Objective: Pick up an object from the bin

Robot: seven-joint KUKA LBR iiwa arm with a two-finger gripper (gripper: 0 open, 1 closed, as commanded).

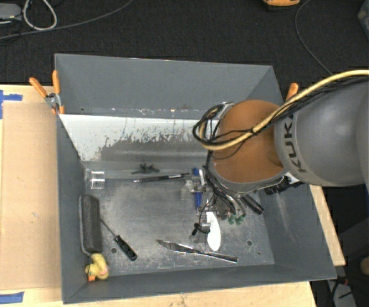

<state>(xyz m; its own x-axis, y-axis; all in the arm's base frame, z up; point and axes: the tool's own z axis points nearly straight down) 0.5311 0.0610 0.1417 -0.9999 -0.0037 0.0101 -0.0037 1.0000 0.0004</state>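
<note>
My claw (204, 224) hangs low in the grey bin (171, 88), at the lower middle of the frame, right at a white oval piece (214, 238) on the bin floor. I cannot tell how far it is open or whether it grips anything. Just below lies a thin silvery blade (197, 251). Well apart at lower left lie a long black roller (91, 226) and a small yellow thing (97, 267).

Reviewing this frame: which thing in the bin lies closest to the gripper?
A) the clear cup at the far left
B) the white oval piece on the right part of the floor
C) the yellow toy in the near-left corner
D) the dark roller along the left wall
B: the white oval piece lies right under the gripper, while the other three lie far off on the left side of the bin.
</note>
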